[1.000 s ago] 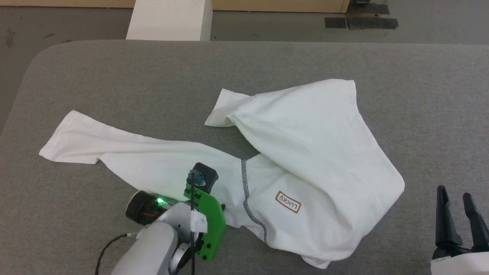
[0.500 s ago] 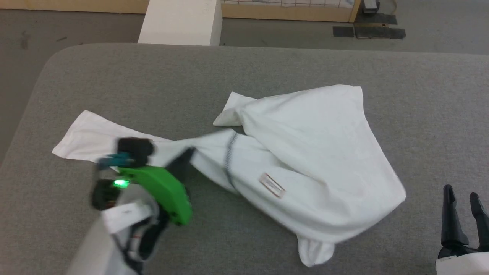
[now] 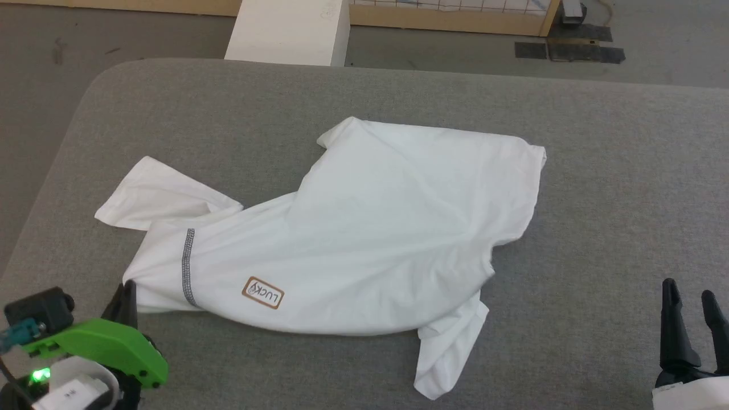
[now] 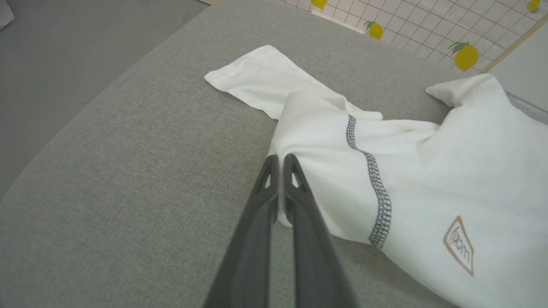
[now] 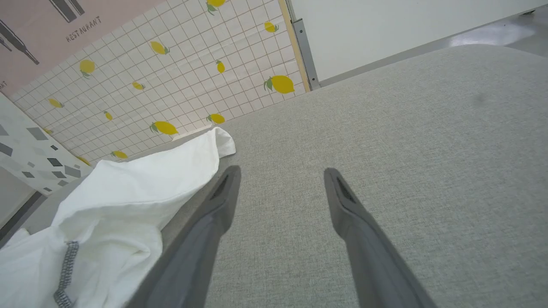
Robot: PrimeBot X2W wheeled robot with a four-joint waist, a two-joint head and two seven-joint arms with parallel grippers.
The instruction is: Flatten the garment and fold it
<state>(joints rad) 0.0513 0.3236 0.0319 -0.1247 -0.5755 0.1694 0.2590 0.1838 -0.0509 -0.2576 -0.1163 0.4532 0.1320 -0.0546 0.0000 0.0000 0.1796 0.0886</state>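
The garment (image 3: 370,228) is a white shirt with a dark stitched seam and an orange-bordered LUCKY patch, lying rumpled across the middle of the grey table (image 3: 626,171). My left gripper (image 3: 128,287) sits at the near left of the head view, at the shirt's left end. In the left wrist view that gripper (image 4: 280,159) is shut on the edge of the garment (image 4: 428,171), with white cloth pinched between the fingers. My right gripper (image 3: 689,287) stands open at the near right, away from the cloth. In the right wrist view its (image 5: 282,171) fingers are spread over bare table, the garment (image 5: 128,192) to their left.
A rigid white box (image 3: 290,28) stands on the floor just past the table's far edge. Dark mats (image 3: 569,50) and a wood-framed tiled panel (image 3: 455,8) lie beyond. The table's rounded far-left corner (image 3: 108,74) is near the shirt's sleeve (image 3: 154,193).
My left gripper has shut on the garment's edge and drawn it toward the near left, dragging the shirt over and spreading it wider. The head camera has shifted too. The right gripper has stayed open.
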